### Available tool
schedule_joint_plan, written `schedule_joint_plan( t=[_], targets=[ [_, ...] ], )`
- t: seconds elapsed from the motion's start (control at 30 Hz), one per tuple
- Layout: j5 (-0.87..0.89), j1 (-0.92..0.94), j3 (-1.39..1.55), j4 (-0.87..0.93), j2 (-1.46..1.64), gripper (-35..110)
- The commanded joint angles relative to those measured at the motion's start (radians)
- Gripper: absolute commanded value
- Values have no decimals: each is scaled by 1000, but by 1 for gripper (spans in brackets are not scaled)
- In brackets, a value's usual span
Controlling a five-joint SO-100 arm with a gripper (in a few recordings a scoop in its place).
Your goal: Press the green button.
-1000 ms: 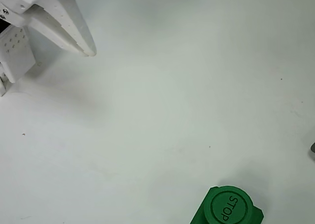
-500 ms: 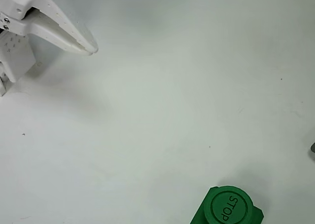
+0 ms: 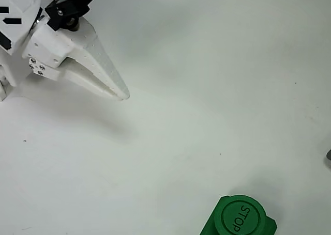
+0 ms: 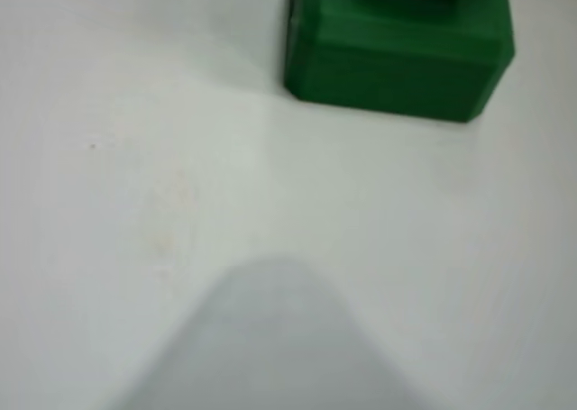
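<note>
One embossed "STOP" on green button [image 3: 239,217]; end effector [image 3: 122,94] clenched, well apart

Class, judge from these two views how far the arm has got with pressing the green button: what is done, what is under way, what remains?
Done: nothing; the green button sits untouched at the bottom edge of the overhead view. Under way: the end effector, jaws together, points toward it from the upper left, with bare table between them. Left: closing that gap and pressing down on the STOP face.
</note>
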Motion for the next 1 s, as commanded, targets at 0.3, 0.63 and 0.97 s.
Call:
schedule_joint_plan(
  t=[0.3, 0.63, 0.97],
  targets=[
    [60, 0, 55, 72, 21, 0],
    [101, 51, 55, 541, 20, 0],
    [49, 41, 55, 549, 21, 0]
  ],
)
